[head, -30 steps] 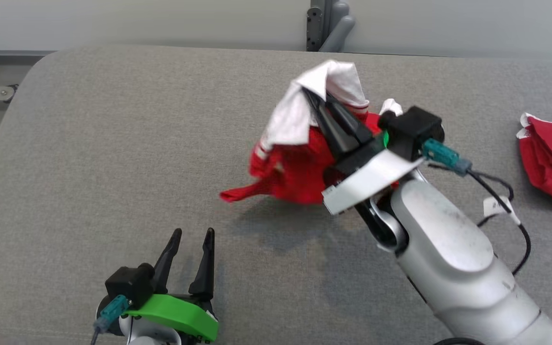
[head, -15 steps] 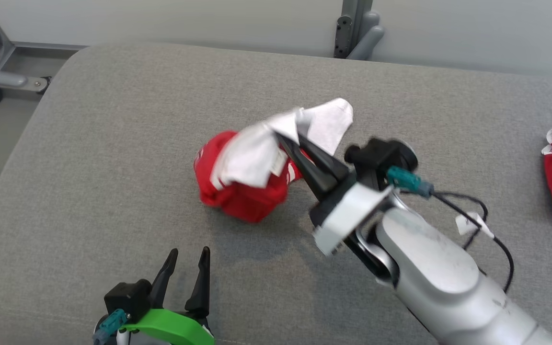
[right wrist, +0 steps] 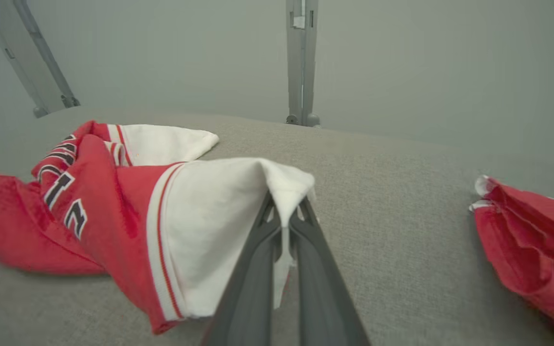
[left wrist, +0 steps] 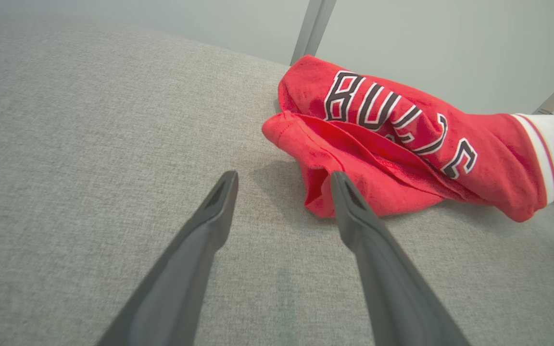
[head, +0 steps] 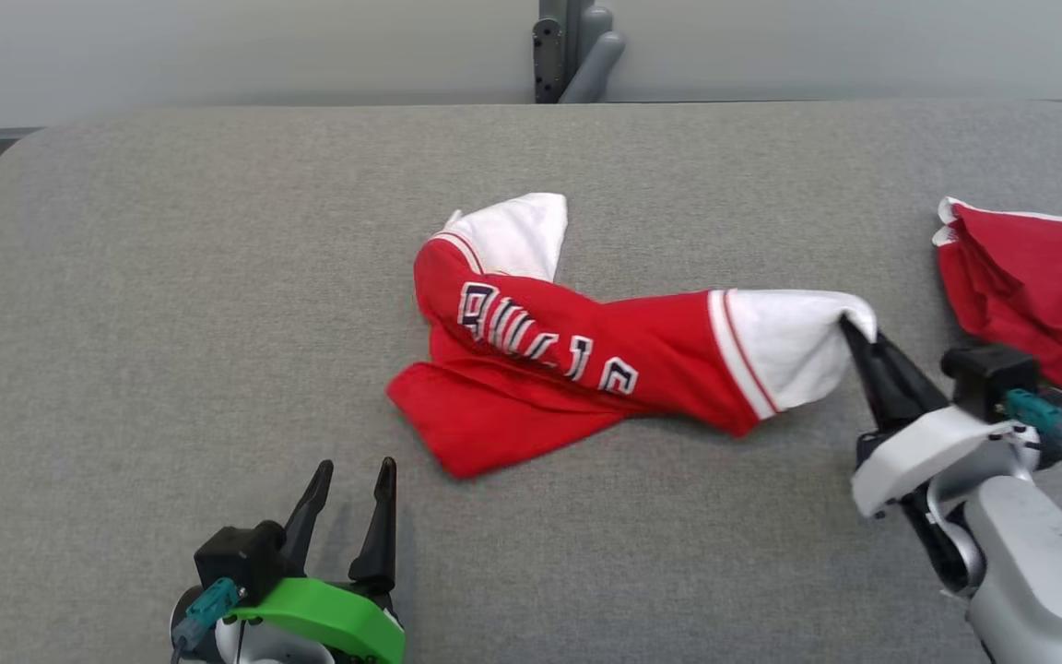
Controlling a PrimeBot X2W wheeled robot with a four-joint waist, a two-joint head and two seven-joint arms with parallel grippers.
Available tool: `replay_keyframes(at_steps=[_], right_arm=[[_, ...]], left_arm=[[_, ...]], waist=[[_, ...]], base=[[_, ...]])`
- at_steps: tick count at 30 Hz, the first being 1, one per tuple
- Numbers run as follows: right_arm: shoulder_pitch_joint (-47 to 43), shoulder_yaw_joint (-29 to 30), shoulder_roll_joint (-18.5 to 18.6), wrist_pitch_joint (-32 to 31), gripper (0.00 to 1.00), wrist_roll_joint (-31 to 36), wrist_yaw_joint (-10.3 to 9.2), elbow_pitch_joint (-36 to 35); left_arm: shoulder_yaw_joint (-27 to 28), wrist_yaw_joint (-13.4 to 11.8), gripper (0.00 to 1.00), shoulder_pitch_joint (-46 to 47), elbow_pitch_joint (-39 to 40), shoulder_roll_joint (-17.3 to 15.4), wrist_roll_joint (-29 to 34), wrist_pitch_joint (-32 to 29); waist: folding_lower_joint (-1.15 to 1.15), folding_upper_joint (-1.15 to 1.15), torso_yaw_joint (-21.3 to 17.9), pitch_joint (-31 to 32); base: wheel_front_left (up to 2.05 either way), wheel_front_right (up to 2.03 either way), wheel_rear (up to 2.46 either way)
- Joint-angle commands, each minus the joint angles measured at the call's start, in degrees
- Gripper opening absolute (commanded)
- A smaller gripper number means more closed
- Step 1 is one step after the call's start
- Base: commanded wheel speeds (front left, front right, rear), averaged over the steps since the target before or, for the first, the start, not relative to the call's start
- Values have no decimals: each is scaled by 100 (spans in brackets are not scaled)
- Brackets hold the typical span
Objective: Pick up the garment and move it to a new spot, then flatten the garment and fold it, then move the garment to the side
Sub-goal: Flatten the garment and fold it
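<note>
Garment [head: 586, 369]: red-and-white, sprawled on my table [head: 171, 277].
Right gripper [head: 851, 325]: pinching its white end [head: 784, 350] (slightly raised).
Left gripper [head: 355, 464]: fingers spread, empty.

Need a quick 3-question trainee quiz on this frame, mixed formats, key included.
1. True or false: the left gripper is shut on the jersey.
2. Which part of the jersey does the right gripper pinch? A) red hem B) white sleeve C) black lettering
3. Fill in: the second red garment lies on the grey table on the robot's ____ side.

Key: 1 false, it is open and apart from the jersey. 2 B. 3 right.
</note>
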State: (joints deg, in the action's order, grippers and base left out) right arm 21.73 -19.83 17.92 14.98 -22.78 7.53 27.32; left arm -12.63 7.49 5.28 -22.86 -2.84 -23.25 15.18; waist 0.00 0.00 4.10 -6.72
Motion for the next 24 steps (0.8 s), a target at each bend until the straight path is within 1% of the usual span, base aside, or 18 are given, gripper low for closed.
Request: replay_keyframes(at_steps=[1,2,3,4,5,8,13,18,24], right_arm=[[-121,337,-2,21,0,128,-8,70],[-170,547,-23,21,6,252,-8,119],[-223,741,-70,20,37,328,-8,215],[-273,950,-125,20,96,419,-8,339],[-306,1051,-199,20,100,486,-8,432],[-344,1286,-384,21,100,611,-7,406],[-597,1669,-714,20,100,664,-8,109],[-712,1619,-915,20,100,666,-9,-138],[-567,1436,-1032,20,100,614,-9,-359]], left_arm=[[-23,-1,100,103,-13,-14,27,-3],[-36,-1,100,119,-22,-14,27,-3],[-50,-1,100,122,-38,-16,31,-3],[-81,-1,100,132,-56,-15,27,-3],[-105,-1,100,146,-60,-13,31,-3],[-152,-1,100,164,-94,-16,5,-3],[-288,-1,100,268,-230,-17,-108,-3],[-357,-1,100,638,-650,-16,-198,-3],[-168,-1,100,1354,-1466,-51,-127,-2]], waist=[[0,0,-210,-45],[0,0,-237,-46],[0,0,-266,-46],[0,0,-292,-44],[0,0,-318,-41],[0,0,-399,-27],[0,0,-548,8],[0,0,-773,-160],[0,0,-1063,-507]], base=[[0,0,0],[0,0,0],[0,0,0],[0,0,0],[0,0,0],[0,0,0],[0,0,0],[0,0,0],[0,0,0]])
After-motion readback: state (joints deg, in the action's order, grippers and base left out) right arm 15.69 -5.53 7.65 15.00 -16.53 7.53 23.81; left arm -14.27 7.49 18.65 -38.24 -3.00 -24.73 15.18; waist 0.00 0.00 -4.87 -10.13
